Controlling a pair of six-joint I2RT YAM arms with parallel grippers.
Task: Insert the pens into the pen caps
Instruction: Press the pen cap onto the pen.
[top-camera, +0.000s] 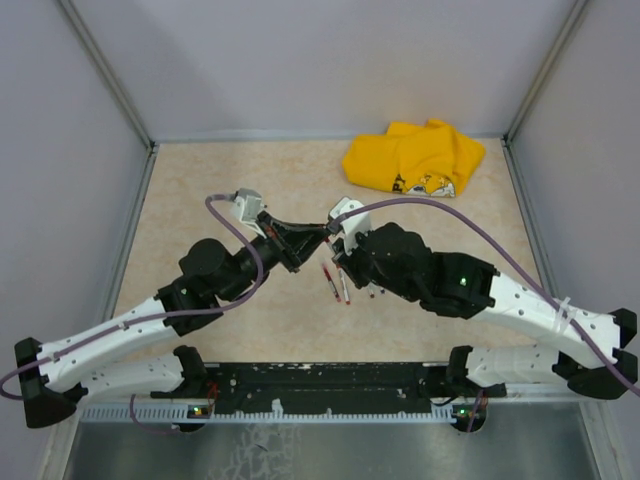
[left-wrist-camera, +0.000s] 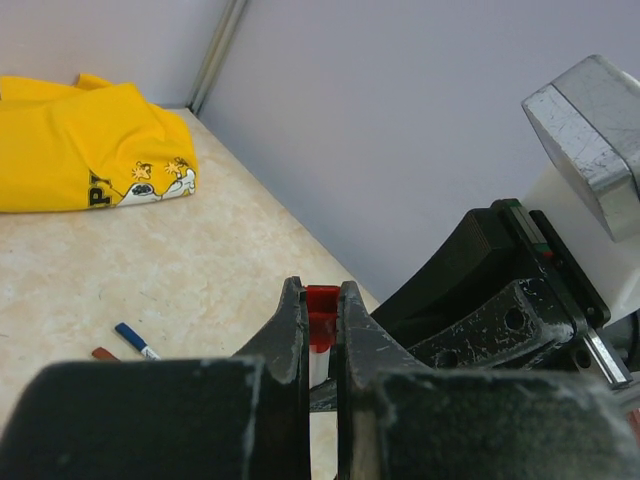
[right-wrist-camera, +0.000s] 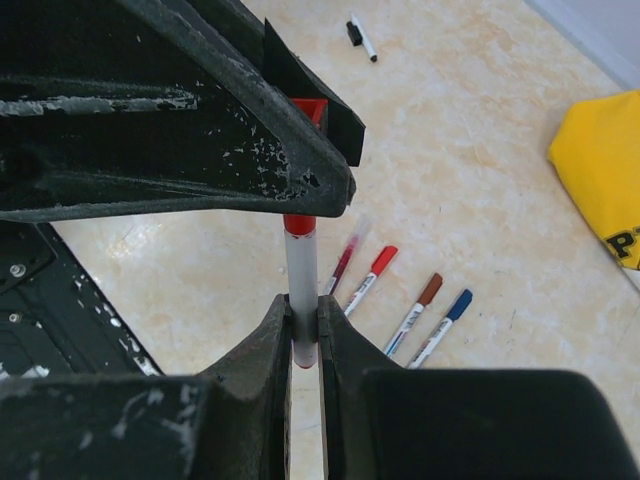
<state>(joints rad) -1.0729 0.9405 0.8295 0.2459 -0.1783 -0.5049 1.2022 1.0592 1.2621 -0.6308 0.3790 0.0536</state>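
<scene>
My left gripper is shut on a red pen cap. A white pen barrel runs down out of that cap. My right gripper is shut on the same white pen, near its lower end. The pen's red collar disappears behind a left finger, and the red cap shows above that finger. In the top view both grippers, left and right, meet above the table's middle. Several other pens lie on the table just below them.
On the table lie a clear-capped red pen, a red-capped one, a brown one and a blue one. A black pen lies apart. A crumpled yellow cloth sits at the back right. Grey walls enclose the table.
</scene>
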